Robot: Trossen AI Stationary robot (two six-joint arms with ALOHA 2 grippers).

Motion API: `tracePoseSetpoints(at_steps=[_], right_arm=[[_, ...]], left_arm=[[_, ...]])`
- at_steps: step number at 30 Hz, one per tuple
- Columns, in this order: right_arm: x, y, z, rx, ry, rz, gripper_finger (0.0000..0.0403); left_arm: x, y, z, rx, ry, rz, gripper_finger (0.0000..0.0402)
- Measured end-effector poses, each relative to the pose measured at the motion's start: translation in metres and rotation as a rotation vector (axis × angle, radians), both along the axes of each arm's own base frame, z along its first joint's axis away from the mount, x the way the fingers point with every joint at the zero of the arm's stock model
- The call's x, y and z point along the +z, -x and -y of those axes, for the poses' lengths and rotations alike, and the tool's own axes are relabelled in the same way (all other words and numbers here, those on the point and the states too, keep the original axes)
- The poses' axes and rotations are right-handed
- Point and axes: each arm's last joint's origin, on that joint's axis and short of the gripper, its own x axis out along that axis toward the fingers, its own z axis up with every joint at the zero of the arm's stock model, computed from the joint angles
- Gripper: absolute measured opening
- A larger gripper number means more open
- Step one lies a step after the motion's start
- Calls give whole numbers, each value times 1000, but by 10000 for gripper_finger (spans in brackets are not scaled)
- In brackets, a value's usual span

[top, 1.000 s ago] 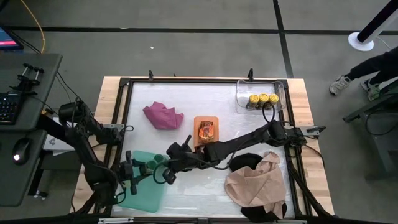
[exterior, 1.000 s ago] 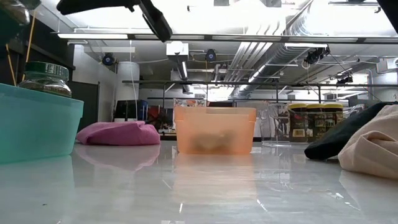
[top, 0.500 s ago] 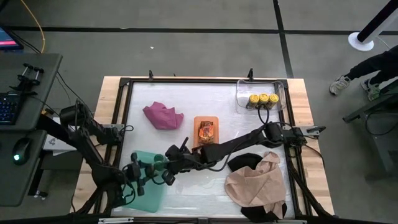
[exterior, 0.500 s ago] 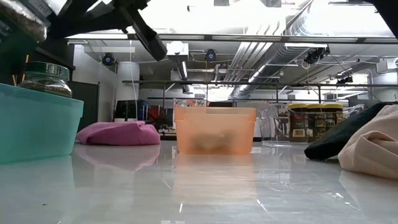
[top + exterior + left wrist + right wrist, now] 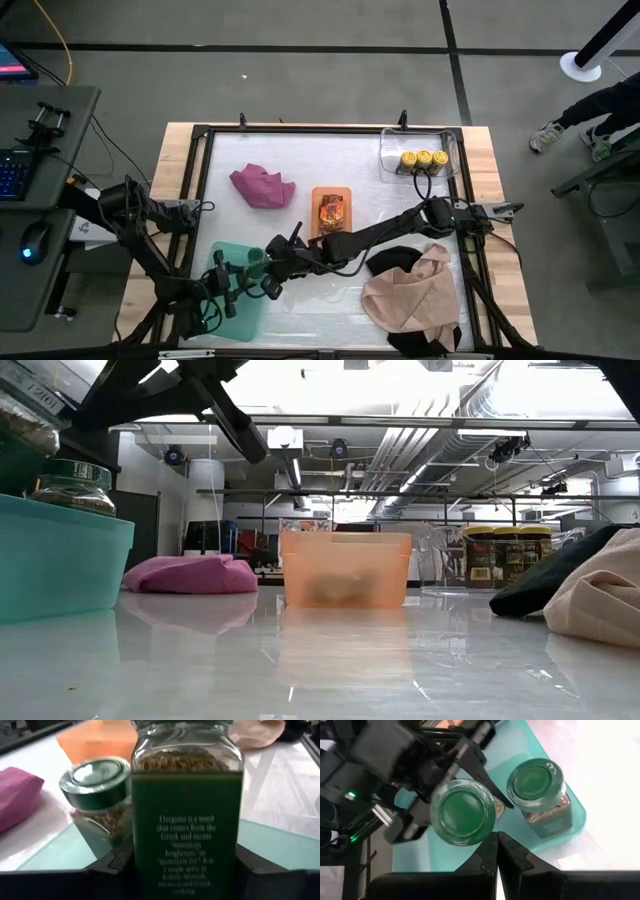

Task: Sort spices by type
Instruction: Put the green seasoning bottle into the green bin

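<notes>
Oregano jar [image 5: 236, 272], green-lidded, sat clamped in the left gripper [image 5: 232, 283] over the teal bin [image 5: 240, 318] at the table's near-left corner. From above, a second green-lidded jar [image 5: 257, 258] stood in that bin's far end. The right gripper [image 5: 272, 282] reached across to just beside them, fingers pressed shut on nothing. Further back sat the orange bin [image 5: 346, 193] with its packets [image 5: 331, 211], and the clear bin [image 5: 390, 136] with three yellow-lidded jars [image 5: 423, 159] at the far-right corner. The greens were going in the teal bin, I judged, and this one was about to be set down.

From table height, the standing jar [image 5: 70, 483] showed above the teal wall [image 5: 62, 555], upright. The held jar [image 5: 25, 430] was only a sliver at the edge, higher than the other, so I took it to be off the bin floor.

The left wrist camera looked straight at the held jar's [image 5: 187, 815] label, printed lines level, lid end away from the fingers [image 5: 111, 862] that pinched its sides. Its long axis ran upright, a touch leaned. The other jar [image 5: 98, 795] stood close beside it.

The right wrist camera looked down on both lids [image 5: 462, 812] [image 5: 536, 781], side by side with a gap between. The left gripper's black fingers [image 5: 479, 764] flanked the held one.

Next, I reckoned, came a straight lowering into the free floor, clear of the neighbour, then letting go.
</notes>
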Motion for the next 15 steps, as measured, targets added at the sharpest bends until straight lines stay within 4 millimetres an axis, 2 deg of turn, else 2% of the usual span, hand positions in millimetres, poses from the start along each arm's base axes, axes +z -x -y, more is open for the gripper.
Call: tracePoseSetpoints(at_steps=[6,15], right_arm=[[2,-1,0,-2,-8,21,0],[2,-1,0,2,1,10,0]], left_arm=[[-9,-8,-3,29,-1,-43,209],[-17,-21,-4,54,5,-77,192]])
